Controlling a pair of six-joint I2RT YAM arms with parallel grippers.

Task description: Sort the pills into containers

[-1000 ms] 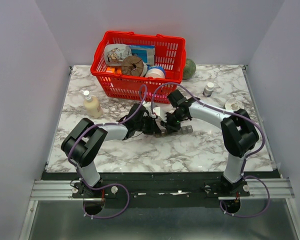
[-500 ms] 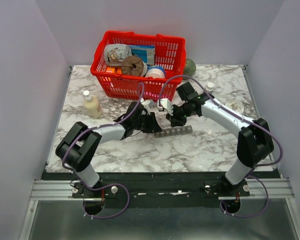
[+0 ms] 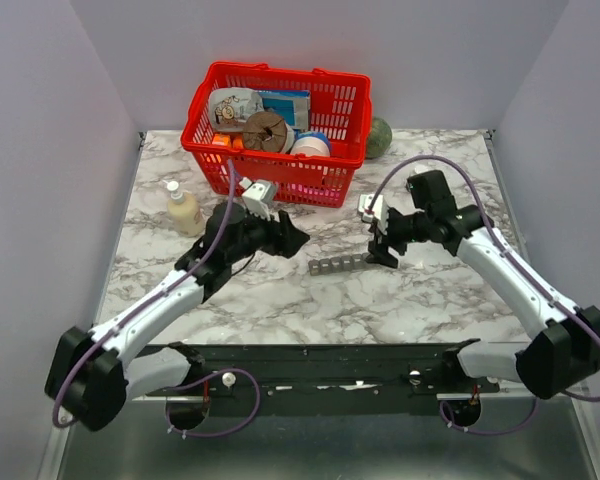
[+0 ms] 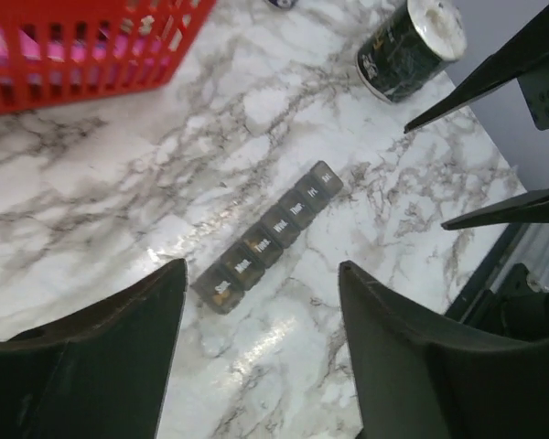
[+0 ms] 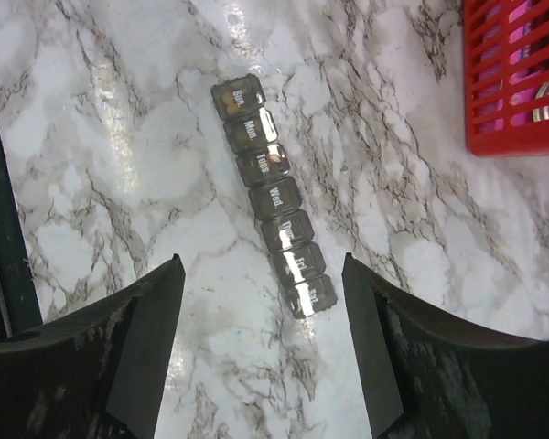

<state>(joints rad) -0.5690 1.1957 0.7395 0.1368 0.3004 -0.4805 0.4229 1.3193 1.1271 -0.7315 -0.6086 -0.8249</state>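
— Handling first: how do we expect the pill organizer (image 3: 337, 264) to behave?

— We judge it light and stiff: a narrow dark plastic strip of 7 lidded compartments, Sun to Sat, with glossy lids that look slippery. On polished marble it would probably skate if pushed from 1 side only. We would pinch it across its narrow width near 1 end, leaving the lid edges free for the other gripper.

— Where does it lie?

— Flat near the middle of the worktop (image 3: 430, 300), towards the near edge from the red basket (image 3: 275, 130), its length running roughly left to right. All 7 lids look shut. Whether pills sit inside we cannot tell.

— And the grippers?

— The left gripper (image 3: 290, 238) hangs off the strip's left end, towards the basket, and the right gripper (image 3: 383, 245) just beyond its right end. Both stand with fingers spread and nothing between them; each wrist view looks down on the organizer through the gap. Neither touches it.

— What differs from 1 second ago?

— Then both grippers crowded together over the strip with jaws closed. Now both arms have drawn apart and the jaws have spread. The organizer lies in nearly the same spot.
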